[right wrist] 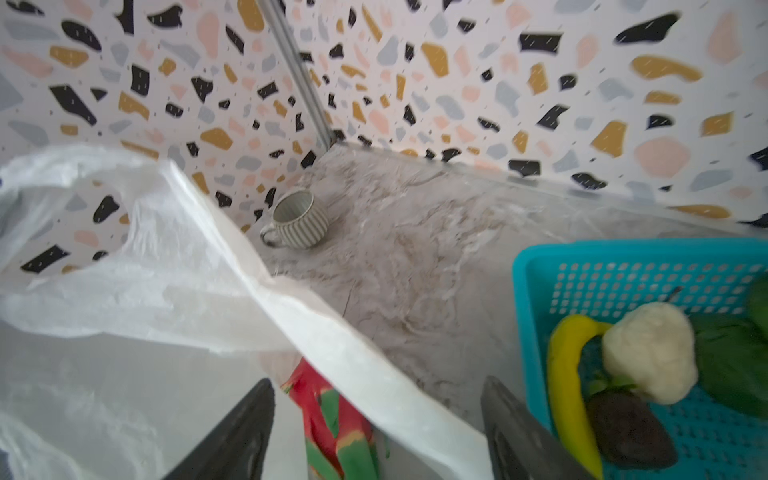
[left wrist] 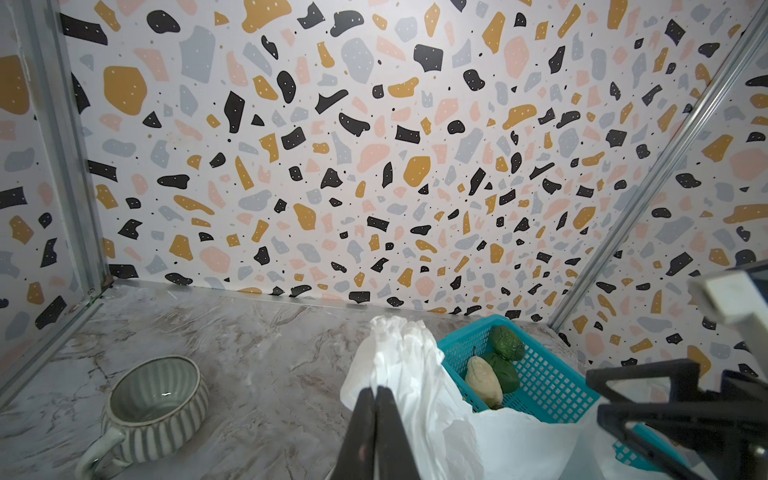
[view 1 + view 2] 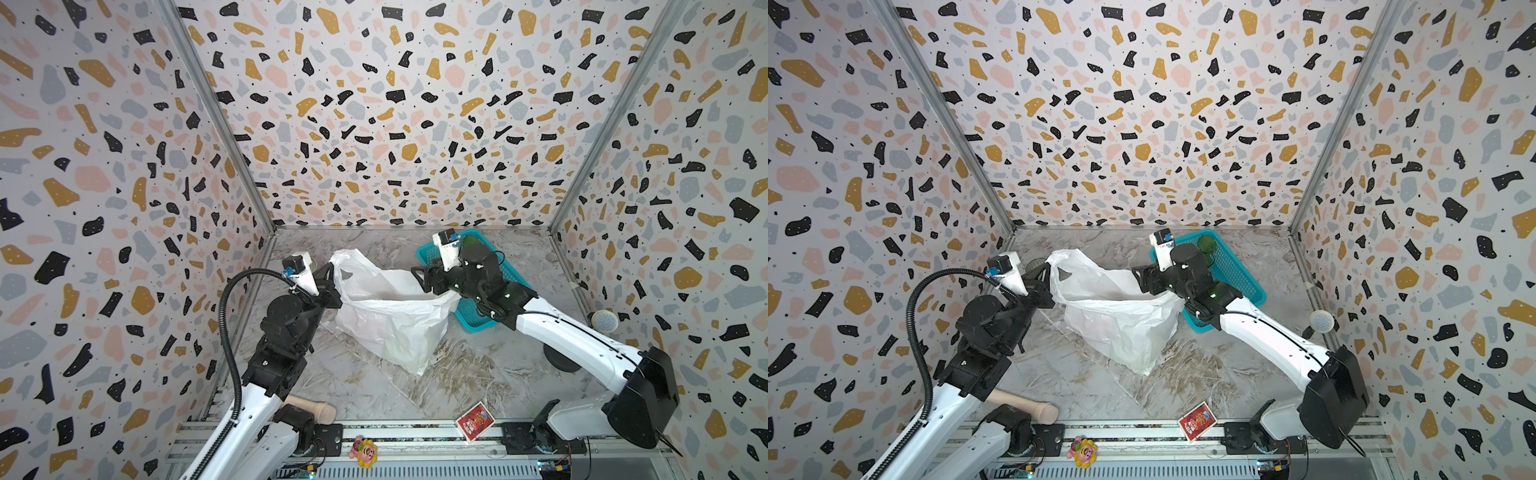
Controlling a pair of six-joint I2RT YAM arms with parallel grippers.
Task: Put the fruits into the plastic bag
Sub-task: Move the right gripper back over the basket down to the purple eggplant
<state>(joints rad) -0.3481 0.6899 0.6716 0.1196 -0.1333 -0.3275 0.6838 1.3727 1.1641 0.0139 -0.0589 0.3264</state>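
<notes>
White crinkly plastic bag (image 3: 390, 328) mid-frame, top view; left jaws clamped on handle, right jaws apart above mouth. Red-pink dragon fruit (image 1: 328, 411) inside. Yellow banana (image 1: 565, 374), cream knobbly piece (image 1: 648, 353), green fruits (image 2: 505, 343) left in teal mesh basket (image 1: 523, 291).

The plastic bag (image 3: 390, 328) is thin, crinkled, translucent white film; the basket (image 1: 536, 266) is smooth teal plastic mesh; the surface (image 3: 357, 386) looks marbled with a slight wrinkled sheen; the mug (image 2: 166, 430) is ribbed, glazed ceramic; the cream knobbly piece (image 1: 650, 351) looks matt and bumpy.
</notes>
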